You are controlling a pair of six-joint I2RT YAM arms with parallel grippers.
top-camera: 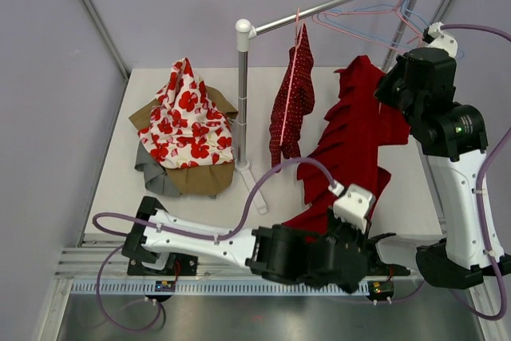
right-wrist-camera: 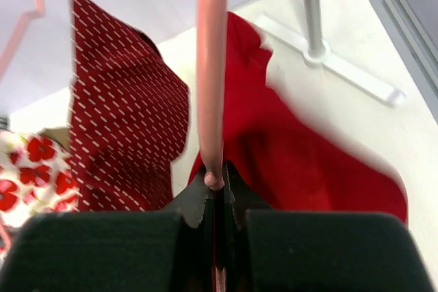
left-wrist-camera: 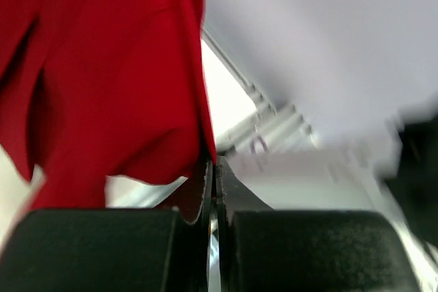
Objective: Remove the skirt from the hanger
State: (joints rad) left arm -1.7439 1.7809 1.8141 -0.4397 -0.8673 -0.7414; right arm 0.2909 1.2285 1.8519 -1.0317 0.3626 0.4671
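Left gripper (left-wrist-camera: 213, 181) — jaws pressed together on the hem of the red skirt (left-wrist-camera: 102, 87). The view is blurred, so the nip itself is hard to make out. Right gripper (right-wrist-camera: 214, 193) — jaws closed on the end of a pink hanger (right-wrist-camera: 211, 66). From above, only the left fingertips are hidden under their wrist housing. The skirt stretches slantwise between the 2 arms, over the table (top-camera: 409, 189). Just beside it, a dotted red garment (top-camera: 291, 105) hangs from the rail (top-camera: 335, 4). A floral piece (top-camera: 185, 121) tops a pile at far left.
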